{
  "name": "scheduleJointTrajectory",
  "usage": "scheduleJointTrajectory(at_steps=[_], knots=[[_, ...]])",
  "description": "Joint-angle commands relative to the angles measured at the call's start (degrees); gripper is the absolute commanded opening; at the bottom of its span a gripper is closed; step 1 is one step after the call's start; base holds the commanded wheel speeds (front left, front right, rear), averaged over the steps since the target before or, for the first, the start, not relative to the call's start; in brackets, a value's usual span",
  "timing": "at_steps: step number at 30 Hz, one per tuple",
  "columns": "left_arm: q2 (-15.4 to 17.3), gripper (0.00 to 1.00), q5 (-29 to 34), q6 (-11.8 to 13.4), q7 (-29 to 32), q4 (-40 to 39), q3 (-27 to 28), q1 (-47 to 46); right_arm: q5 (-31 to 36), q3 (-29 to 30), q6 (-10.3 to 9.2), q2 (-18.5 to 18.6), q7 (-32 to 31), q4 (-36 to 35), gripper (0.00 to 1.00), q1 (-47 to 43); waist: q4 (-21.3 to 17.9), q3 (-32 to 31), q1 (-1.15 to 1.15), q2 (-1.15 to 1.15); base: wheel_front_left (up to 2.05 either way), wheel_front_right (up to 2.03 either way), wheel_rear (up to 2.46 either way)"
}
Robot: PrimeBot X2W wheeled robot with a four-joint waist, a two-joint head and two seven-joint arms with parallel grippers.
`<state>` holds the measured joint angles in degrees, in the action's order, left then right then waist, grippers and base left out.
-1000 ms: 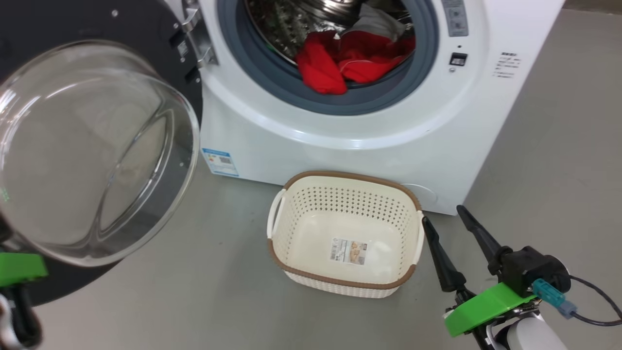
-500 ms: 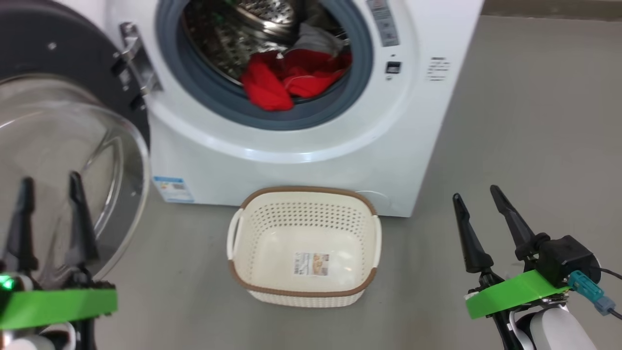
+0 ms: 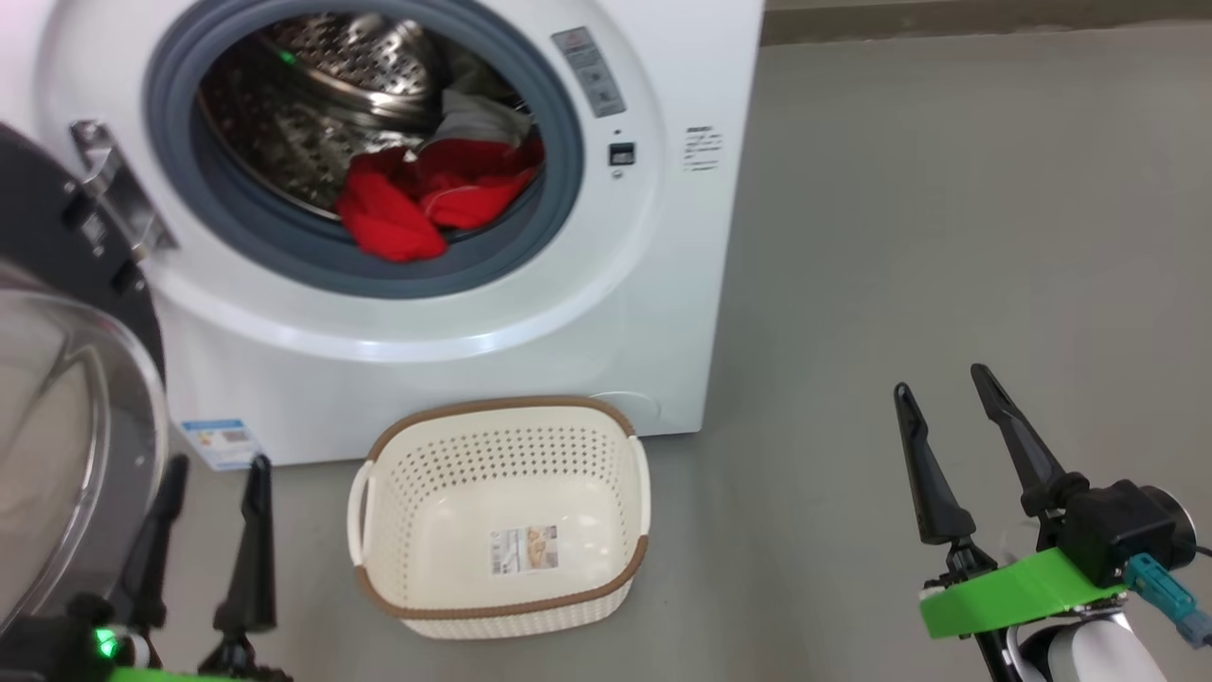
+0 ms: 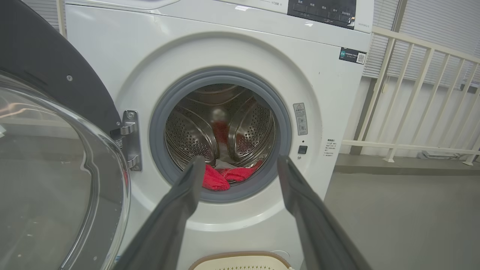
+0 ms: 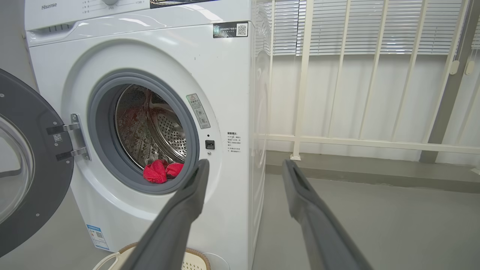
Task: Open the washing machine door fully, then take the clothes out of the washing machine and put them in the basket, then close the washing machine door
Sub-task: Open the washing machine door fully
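Now whole view shifted; clothes (image 3: 398, 208) unmoved in washing machine (image 3: 473, 350); left fingers (image 3: 251, 540), right fingers (image 3: 928, 474) both spread, empty.

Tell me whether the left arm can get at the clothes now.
Probably yes: the washing machine door stands swung aside, the open left gripper points at the drum, and nothing lies between it and the clothes at its front lip.

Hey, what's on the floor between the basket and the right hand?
Nothing; in the head view, bare grey floor runs from the basket to the right hand.
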<state>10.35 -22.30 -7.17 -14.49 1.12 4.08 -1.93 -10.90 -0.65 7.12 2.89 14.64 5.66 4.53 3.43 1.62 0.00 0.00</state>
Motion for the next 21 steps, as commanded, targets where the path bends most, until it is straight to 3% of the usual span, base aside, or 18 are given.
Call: scheduleJointTrajectory(at_steps=[1, 13, 21], knots=[[1.63, 1.0, -0.58, -0.3, -0.49, -1.33, 1.26, 0.03, -0.29, -1.38, 0.36, -0.01, 0.36, -2.09, 1.0, 0.34, -2.43, -1.49, 0.0, 0.0, 0.0, 0.0, 0.0], [1.6, 1.0, -0.8, -0.31, -0.5, 2.95, -1.19, 3.94, -0.49, -0.88, 0.36, 0.22, 0.36, -1.17, 1.0, -2.98, -4.68, -2.72, 0.0, 0.0, 0.0, 0.0, 0.0], [0.51, 1.0, 2.1, -0.31, -0.51, 5.39, 1.36, 5.43, -0.13, -0.26, 0.36, 0.96, 0.36, -0.81, 1.0, -5.03, -4.98, -3.33, 0.0, 0.0, 0.0, 0.0, 0.0]])
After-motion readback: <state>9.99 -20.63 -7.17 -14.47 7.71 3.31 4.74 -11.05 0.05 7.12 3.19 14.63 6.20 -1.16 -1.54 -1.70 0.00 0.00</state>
